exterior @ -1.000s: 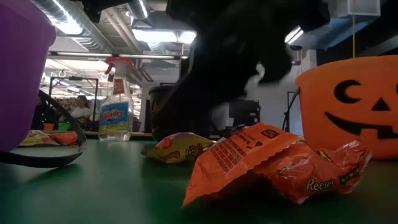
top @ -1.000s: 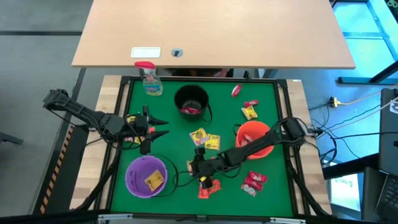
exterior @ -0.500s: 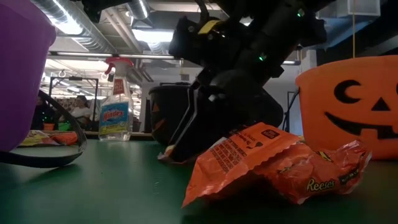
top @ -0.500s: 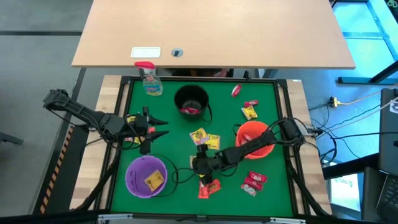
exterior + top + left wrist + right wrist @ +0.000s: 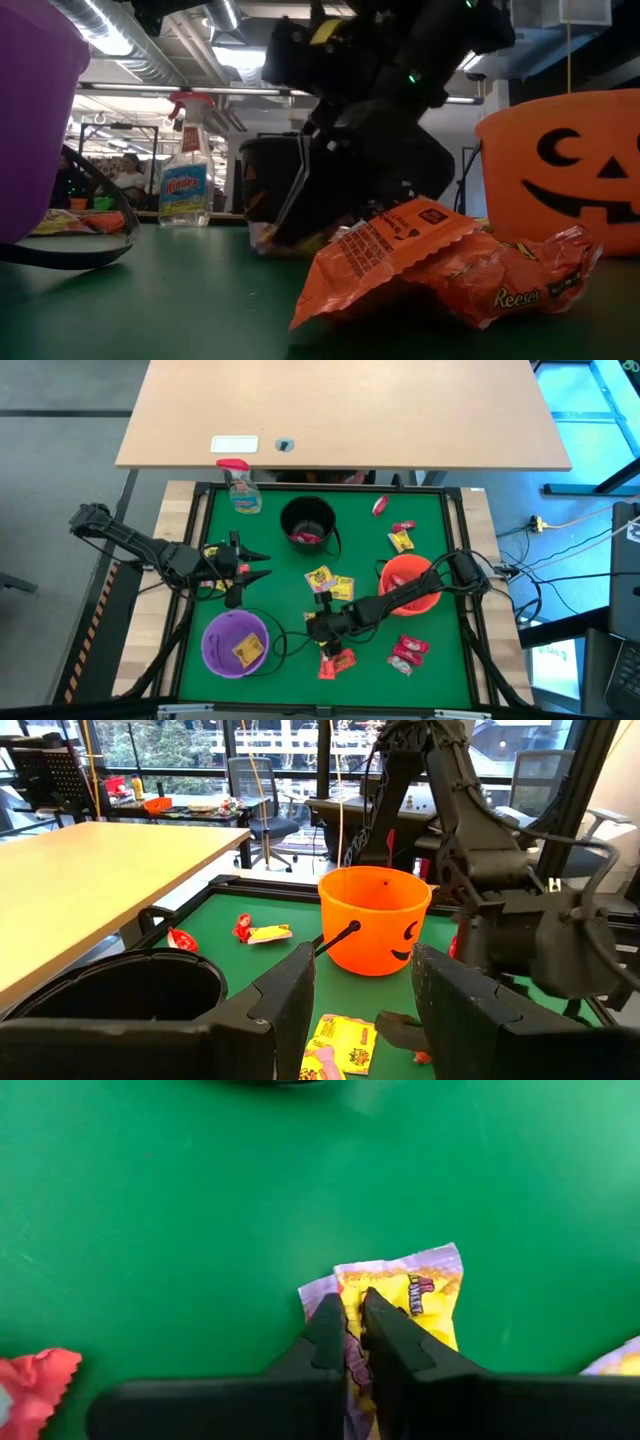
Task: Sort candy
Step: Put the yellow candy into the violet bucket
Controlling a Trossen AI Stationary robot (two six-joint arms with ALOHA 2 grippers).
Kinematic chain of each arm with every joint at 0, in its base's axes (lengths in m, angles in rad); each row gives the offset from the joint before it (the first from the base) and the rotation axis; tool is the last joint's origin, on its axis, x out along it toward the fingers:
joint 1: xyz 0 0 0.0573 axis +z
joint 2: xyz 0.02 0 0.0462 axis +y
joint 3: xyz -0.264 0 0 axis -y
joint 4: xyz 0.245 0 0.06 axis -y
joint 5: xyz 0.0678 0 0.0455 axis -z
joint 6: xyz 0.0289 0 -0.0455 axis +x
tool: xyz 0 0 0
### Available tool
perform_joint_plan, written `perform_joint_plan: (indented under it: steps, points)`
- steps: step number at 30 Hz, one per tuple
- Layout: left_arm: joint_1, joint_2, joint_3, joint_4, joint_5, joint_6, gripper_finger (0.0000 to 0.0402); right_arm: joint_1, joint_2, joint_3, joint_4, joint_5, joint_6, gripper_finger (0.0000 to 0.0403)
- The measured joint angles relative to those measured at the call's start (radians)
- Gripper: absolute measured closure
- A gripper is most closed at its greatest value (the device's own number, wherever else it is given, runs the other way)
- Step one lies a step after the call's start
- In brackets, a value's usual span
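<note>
Right gripper [image 5: 350, 1325] clenched on a yellow candy packet [image 5: 405, 1295] lying on the green table [image 5: 280, 585], between the purple bucket [image 5: 235, 643] and orange bucket [image 5: 408, 582]. Left gripper [image 5: 262, 565] hangs part open, empty. Sorting partly done: purple and black bucket [image 5: 308, 520] each hold candy; several packets remain loose. Only the right wrist view shows the pinch.

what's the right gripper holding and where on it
The right gripper is shut on a small flat yellow candy packet lying on the green table, pinching it at one end edge. The left gripper holds nothing.
</note>
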Motion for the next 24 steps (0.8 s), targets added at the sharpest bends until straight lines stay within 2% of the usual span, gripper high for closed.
perform_joint_plan:
  steps: [6, 12, 18, 24]
  points:
    - [0.0, 0.0, 0.0, 0.001, 0.0, 0.0, 0.0246, 0.0, 0.0, 0.124, -0.142, 0.033, -0.004, 0.0371]
    - [0.0, -0.013, 0.021, 0.014, 0.0, 0.003, 0.0246, 0.0, 0.0, 0.273, -0.249, 0.049, -0.015, 0.0384]
    - [0.0, -0.047, 0.08, 0.013, 0.013, 0.035, 0.0246, 0.001, 0.0, 0.402, -0.232, -0.006, -0.08, 0.0385]
    - [0.0, -0.063, 0.1, -0.009, 0.012, 0.037, 0.0246, 0.001, 0.0, 0.453, -0.013, -0.09, -0.114, 0.038]
